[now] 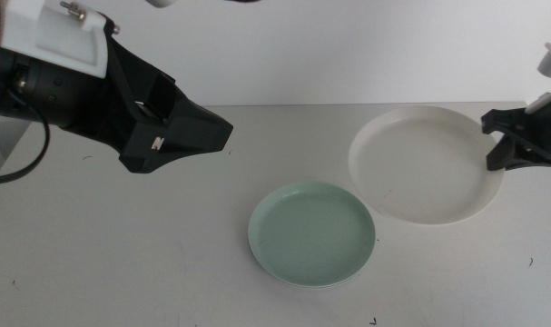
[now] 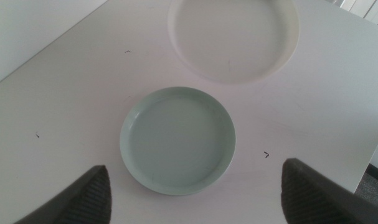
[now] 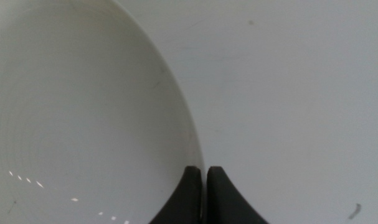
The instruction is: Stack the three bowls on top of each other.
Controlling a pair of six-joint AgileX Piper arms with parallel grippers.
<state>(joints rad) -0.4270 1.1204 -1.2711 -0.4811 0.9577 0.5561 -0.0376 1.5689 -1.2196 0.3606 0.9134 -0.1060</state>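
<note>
While the right hand (image 1: 504, 145) pinches the shallow white plastic bowl's (image 1: 420, 168) rim — lifting onto the neighbouring mint-green plastic bowl (image 1: 311, 233) seems next — the left hand (image 2: 195, 190) hovers open above the counter (image 1: 121, 245).

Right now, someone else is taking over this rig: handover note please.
Right gripper: shut on the white bowl's rim at the edge nearest that arm; the bowl looks tilted.
Left gripper: open, holding nothing, raised over the table to the left of the mint green bowl.
Mint green bowl sits flat on another bowl, right beside the white bowl; contact between them cannot be told.
No grey-blue bowl is in view.
Done: green bowl stacked on another bowl.
Left: set the white bowl on the green one, completing the stack of three.
</note>
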